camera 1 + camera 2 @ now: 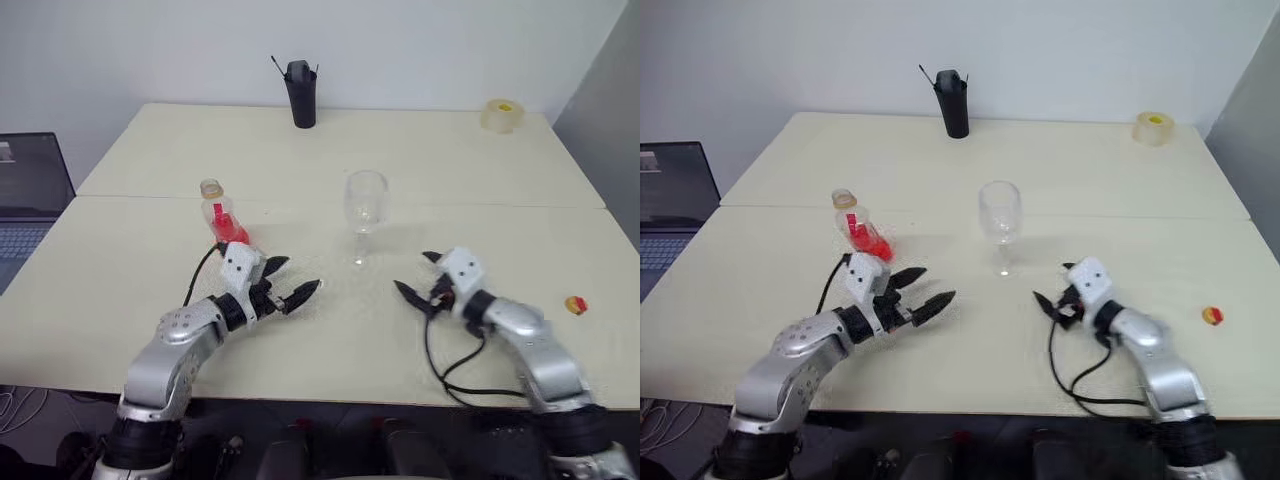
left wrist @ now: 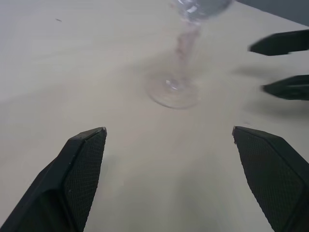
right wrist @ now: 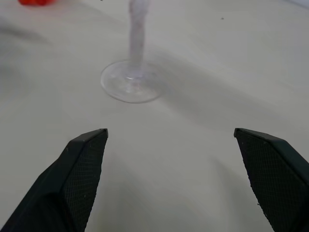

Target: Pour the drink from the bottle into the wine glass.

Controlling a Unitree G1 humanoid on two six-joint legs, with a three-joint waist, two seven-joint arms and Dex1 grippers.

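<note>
Both pincers wide and holding nothing: left gripper (image 1: pixel 297 281) low over the near part of the cream table (image 1: pixel 150 250), right gripper (image 1: pixel 420 277) across from it, the two pointing inward with the wine glass (image 1: pixel 366 204) upright between them and a little farther back. Left of the glass, the bottle (image 1: pixel 222 213) standing uncapped just beyond the left gripper, red drink (image 1: pixel 232 231) low in its body. Far back a tall black cup (image 1: pixel 301 95), far right a tape roll (image 1: pixel 502 114), near right a small red-and-yellow cap (image 1: pixel 575 305).
</note>
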